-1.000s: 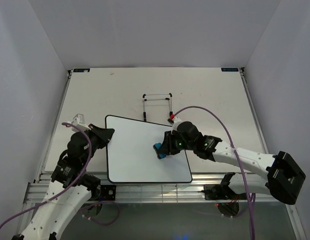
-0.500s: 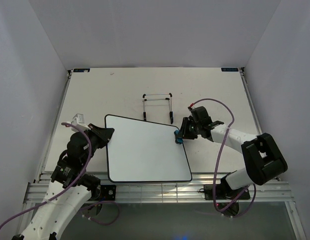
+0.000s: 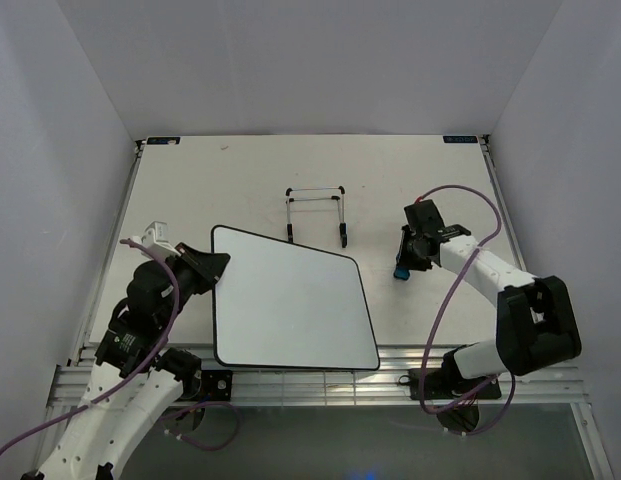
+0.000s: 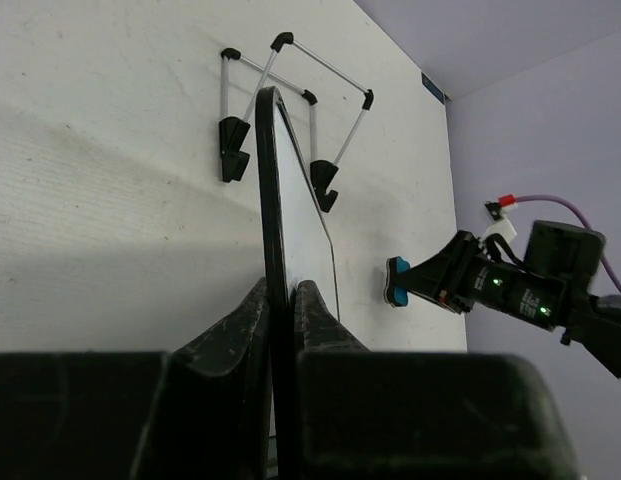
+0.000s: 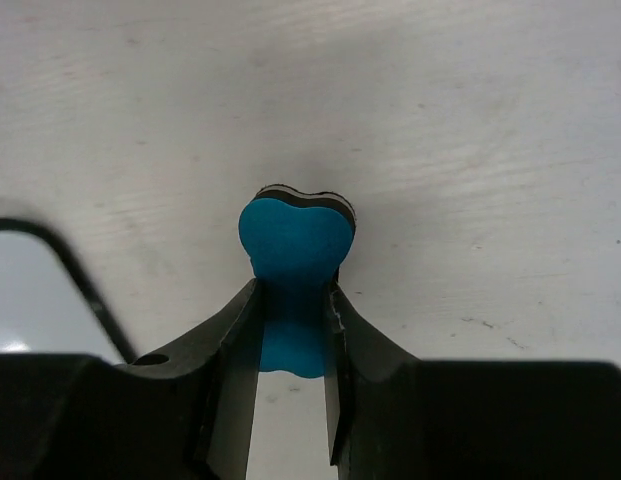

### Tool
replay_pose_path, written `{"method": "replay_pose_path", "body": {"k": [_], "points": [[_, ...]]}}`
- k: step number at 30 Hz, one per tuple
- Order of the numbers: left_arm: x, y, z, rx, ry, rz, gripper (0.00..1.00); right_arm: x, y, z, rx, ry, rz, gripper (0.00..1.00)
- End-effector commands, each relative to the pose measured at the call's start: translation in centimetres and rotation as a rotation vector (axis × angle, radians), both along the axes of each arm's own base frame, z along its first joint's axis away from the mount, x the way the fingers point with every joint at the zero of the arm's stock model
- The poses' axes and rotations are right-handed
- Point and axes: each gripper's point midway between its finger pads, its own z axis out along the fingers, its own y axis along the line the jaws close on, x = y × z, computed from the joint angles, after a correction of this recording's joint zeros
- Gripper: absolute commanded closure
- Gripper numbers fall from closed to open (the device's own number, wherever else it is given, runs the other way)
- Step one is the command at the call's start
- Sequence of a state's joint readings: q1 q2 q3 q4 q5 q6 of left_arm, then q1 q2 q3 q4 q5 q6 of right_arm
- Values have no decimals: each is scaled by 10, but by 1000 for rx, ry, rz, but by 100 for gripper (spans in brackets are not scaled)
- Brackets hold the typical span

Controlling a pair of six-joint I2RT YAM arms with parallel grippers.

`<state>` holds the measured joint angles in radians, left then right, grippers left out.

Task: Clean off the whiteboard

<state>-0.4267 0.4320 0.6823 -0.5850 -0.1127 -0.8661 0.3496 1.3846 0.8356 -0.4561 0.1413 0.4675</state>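
The whiteboard (image 3: pixel 290 305) is held up at a tilt near the table's front, glossy white with a thin black rim and no writing visible. My left gripper (image 3: pixel 216 268) is shut on its left edge; in the left wrist view the board's black rim (image 4: pixel 270 200) runs edge-on between the fingers (image 4: pixel 240 325). My right gripper (image 3: pixel 402 264) is shut on the blue bone-shaped eraser (image 3: pixel 400 270), to the right of the board and off it. In the right wrist view the eraser (image 5: pixel 293 240) sticks out past the fingertips over bare table, with a board corner (image 5: pixel 50 250) at the left.
A silver wire stand (image 3: pixel 317 212) sits just behind the whiteboard's far edge, also seen in the left wrist view as the stand (image 4: pixel 290 110). A purple cable (image 3: pixel 460 200) loops over the right arm. The table's front rail (image 3: pixel 310 385) runs along the near edge.
My right gripper carried the eraser rightward, from the middle of the board across its right edge and onto the bare table. The left gripper kept its hold; the board shifted only slightly.
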Motion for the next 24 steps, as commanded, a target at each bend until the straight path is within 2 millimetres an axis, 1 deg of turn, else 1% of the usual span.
{"method": "replay_pose_path", "body": {"k": [1, 2, 5, 7, 8, 9, 10, 12, 13, 16, 21, 22, 24], "points": [[-5, -5, 11, 103, -39, -92, 100, -16, -42, -29, -230, 129, -47, 92], [-6, -6, 17, 97, -50, -97, 100, -16, -47, -32, -254, 136, -58, 92], [-8, -5, 20, 92, -59, -100, 100, -15, -55, -40, -282, 162, -78, 87], [-9, -6, 19, 85, -59, -104, 100, -15, -55, -41, -278, 162, -78, 77], [-10, -7, 20, 80, -59, -109, 100, -14, -54, -40, -267, 160, -80, 69], [-11, -8, 20, 78, -58, -113, 100, -13, -52, -38, -257, 155, -79, 57], [-10, -8, 19, 79, -55, -115, 100, -12, -50, -34, -244, 141, -79, 53], [-10, -10, 16, 79, -44, -122, 100, -10, -46, -29, -217, 126, -77, 50], [-9, -12, 15, 79, -40, -130, 100, -8, -45, -23, -209, 106, -77, 49], [-8, -14, 13, 72, -29, -132, 100, -7, -46, -15, -201, 82, -79, 46], [-3, -17, 12, 76, -21, -141, 100, -13, -49, -6, -200, 78, -79, 45], [-3, -17, 14, 74, -25, -141, 100, -12, -48, 0, -187, 57, -79, 45], [-2, -18, 14, 70, -30, -141, 100, -14, -47, 6, -177, 39, -67, 45]]}}
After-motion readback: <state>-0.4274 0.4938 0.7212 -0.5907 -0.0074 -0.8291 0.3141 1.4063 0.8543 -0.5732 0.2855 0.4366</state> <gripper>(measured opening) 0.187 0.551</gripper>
